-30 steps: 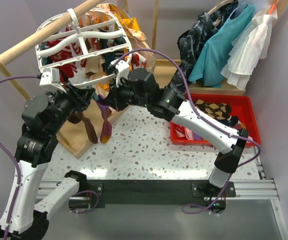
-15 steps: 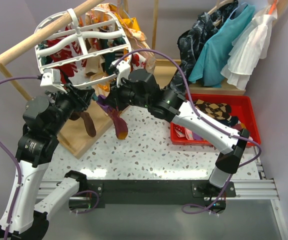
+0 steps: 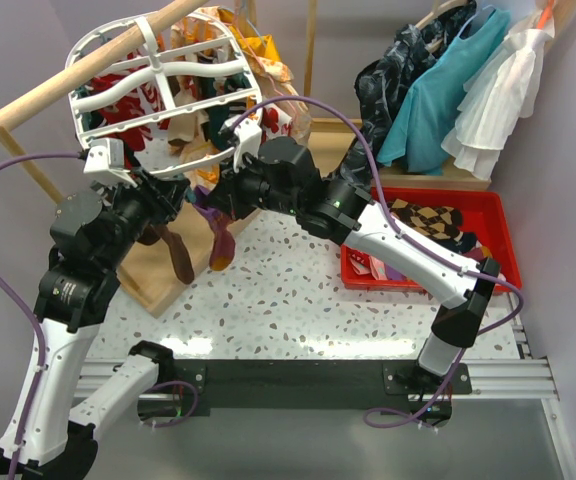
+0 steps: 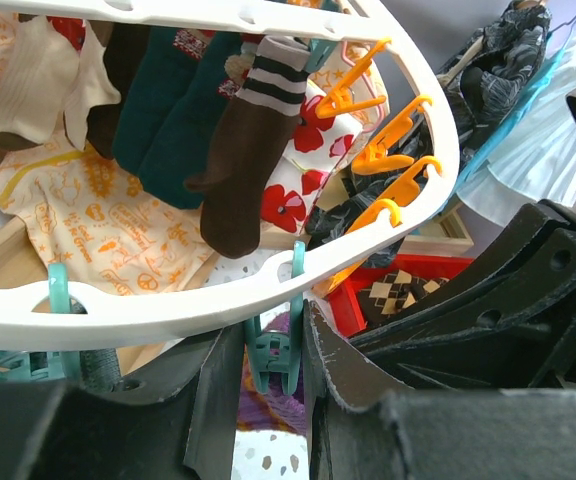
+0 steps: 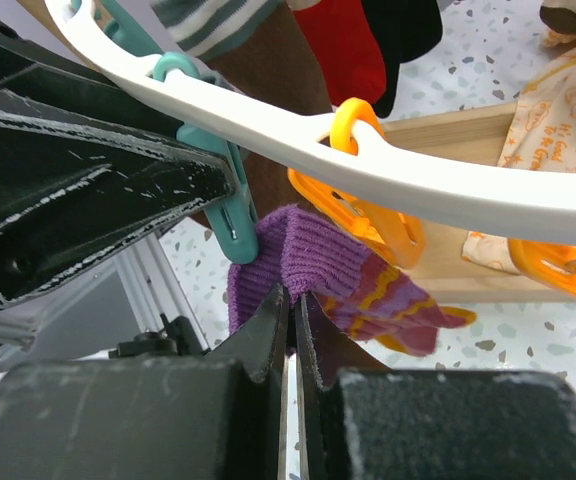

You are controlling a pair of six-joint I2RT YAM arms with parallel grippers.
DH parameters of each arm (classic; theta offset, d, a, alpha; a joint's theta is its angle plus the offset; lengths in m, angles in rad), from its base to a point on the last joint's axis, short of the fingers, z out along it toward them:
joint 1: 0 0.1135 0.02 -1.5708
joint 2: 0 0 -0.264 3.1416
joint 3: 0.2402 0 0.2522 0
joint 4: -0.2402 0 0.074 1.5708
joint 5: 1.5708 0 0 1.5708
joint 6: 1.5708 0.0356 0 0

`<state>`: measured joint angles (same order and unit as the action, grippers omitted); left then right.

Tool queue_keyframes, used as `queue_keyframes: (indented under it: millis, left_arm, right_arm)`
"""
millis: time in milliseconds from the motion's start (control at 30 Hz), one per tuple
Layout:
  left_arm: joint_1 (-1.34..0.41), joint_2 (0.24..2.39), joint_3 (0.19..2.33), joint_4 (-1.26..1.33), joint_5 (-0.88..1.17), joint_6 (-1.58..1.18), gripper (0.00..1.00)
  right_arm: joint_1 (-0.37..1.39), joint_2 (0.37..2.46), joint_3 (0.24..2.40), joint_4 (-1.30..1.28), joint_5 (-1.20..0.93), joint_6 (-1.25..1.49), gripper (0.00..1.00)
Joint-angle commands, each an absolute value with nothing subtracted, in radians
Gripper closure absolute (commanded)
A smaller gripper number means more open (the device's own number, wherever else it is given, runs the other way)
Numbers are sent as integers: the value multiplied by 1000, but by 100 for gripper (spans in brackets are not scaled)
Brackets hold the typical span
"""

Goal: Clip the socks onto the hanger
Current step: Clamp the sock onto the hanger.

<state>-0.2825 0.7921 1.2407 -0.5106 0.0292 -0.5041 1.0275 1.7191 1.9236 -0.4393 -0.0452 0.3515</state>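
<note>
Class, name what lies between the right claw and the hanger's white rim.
In the right wrist view: the purple sock, pinched in the right claw, with an orange clip behind it under the hanger's rim.

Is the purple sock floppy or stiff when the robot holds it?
Probably floppy: the purple sock bunches where the right pincer pinches it, and its toe end droops. Likely light too: a small tip pinch holds it.

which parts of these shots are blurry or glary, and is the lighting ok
Top external view: even, soft light, two bright glare patches on the speckled white table. Left wrist view: the black left fingers are soft and dark; the white plastic oval hanger is sharp. Right wrist view: black right fingers blur up close; the purple orange-striped sock is crisp.
</note>
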Motion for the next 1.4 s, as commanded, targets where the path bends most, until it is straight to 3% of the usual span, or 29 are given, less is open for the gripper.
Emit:
queue_keyframes:
  millis: [0,600,833,933,1067,1167,1367]
  left_arm:
    - [-284,805,1227,-491,34,-482,100]
    - [-284,798,1221,-480,40,-494,99]
    - [-284,784,1232,-476,49,-503,64]
    - [-284,775,1235,-479,48,-505,55]
    - [-284,770,1244,-485,49,-506,51]
    - [-284,764,1250,-488,49,-508,46]
    - [-284,753,1299,-524,45,-500,39]
  right_arm:
    - [1032,1669,1927,-365,-67,379,100]
    - [1032,1681,1933,-313,-104,434,100]
    - [1032,1669,1911,-281,-107,446,100]
    - [1032,1667,1910,-265,-115,451,100]
    - [1034,1658,1890,-235,-121,462,98]
    - [1032,1640,1862,-210,-127,462,91]
    - [1032,1543,1732,-161,-97,404,65]
